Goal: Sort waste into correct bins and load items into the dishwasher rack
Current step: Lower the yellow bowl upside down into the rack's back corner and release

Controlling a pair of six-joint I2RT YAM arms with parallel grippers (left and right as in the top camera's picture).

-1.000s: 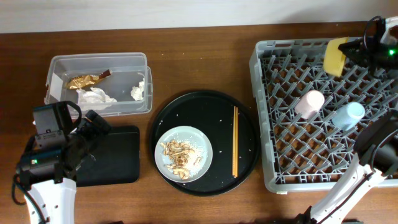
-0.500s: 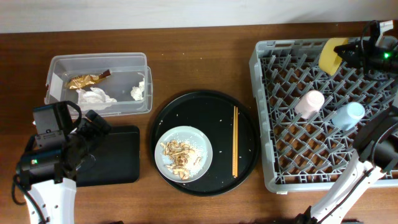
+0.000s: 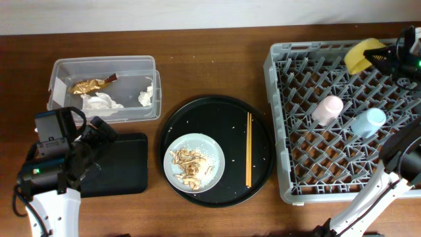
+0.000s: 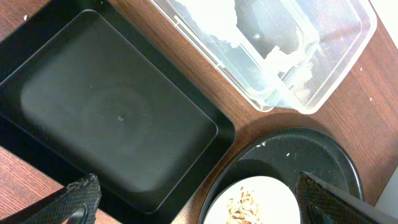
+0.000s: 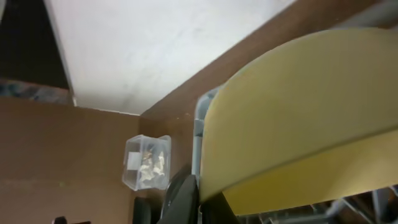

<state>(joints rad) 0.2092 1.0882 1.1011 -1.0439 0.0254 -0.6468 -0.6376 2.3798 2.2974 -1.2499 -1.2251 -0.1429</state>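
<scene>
The only label in view was a white sticker [image 3: 58, 93] on the 9 o'clock end of the tub [image 3: 104, 62]; its print was too small to read.

Counted:
- **In the tub:** one gold wrapper [image 3: 90, 85] and two tissue wads, one [image 3: 102, 102] just below the wrapper and one [image 3: 147, 95] at the 3 o'clock end.
- **Beside it:** one black tray [image 3: 128, 164] at the tub's 6 o'clock, nothing in it.
- **On the round tray:** the round tray [image 3: 217, 112] carried one plate [image 3: 197, 139] at its 7 o'clock, heaped with scraps [image 3: 189, 168]. The chopsticks [image 3: 248, 149] lay at its 3 o'clock, pressed together in one thin line. White crumbs were scattered over its bare part.
- **In the rack:** the rack [image 3: 276, 131] stood at the round tray's 3 o'clock. It held two cups on their sides, a pink cup [image 3: 327, 108] and a blue cup [image 3: 368, 122] at that one's 4 o'clock.
- **Held:** one bowl [image 3: 363, 54].

The right claw [image 3: 383, 57] was clenched on the bowl's rim. It held the bowl tipped on edge over the rack's 1 o'clock corner; in the right wrist view the yellow wall filled most of the frame.

The left claw [image 4: 196, 182] was released, its fingers [image 4: 81, 194] spread wide. It hung above the black tray's edge nearest the tub and gripped nothing.
</scene>
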